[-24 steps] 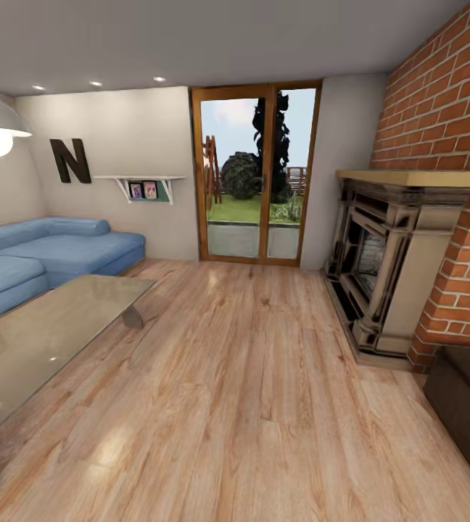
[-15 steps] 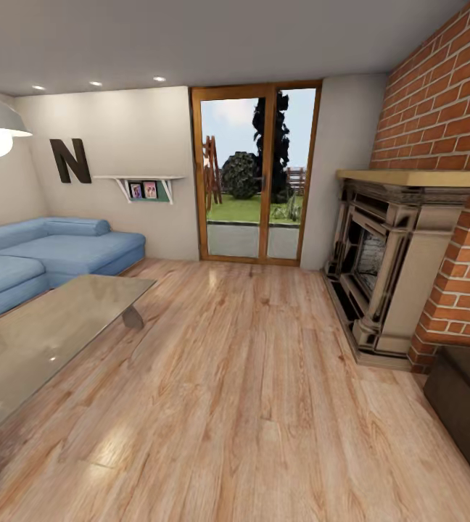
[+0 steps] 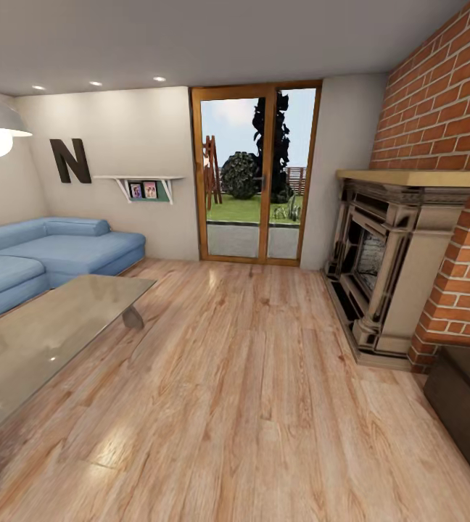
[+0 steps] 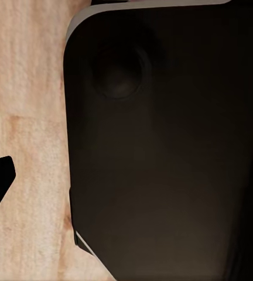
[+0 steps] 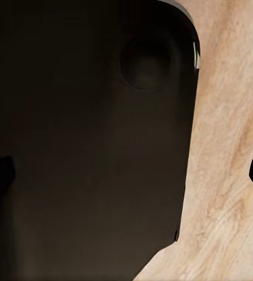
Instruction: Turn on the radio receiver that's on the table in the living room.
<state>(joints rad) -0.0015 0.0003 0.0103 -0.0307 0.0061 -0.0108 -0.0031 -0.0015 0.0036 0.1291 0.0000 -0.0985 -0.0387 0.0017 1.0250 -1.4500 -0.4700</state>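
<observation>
We're in the living room, looking twd the glass doors (image 3: 258, 170) at top centre, with the brick fireplace (image 3: 384, 268) at right and the blue sofa (image 3: 46, 254) at left. The coffee table (image 3: 39, 341) fills the lower left of the head frame; its long axis runs from the lower-left corner up twd the centre. The radio receiver isn't on the stretch of glass top we can see, so it prob. sits further along the table, off the left edge; that's a guess. So the next move likely needs a turn to the left, and the left arm would be the nearer 1. Both wrist cams look down past the dark robot base (image 4: 161, 146) onto the wood floor (image 5: 232, 146). Each shows dark finger tips at the frame edges, but we can't tell if either pincer is spread or closed.
</observation>
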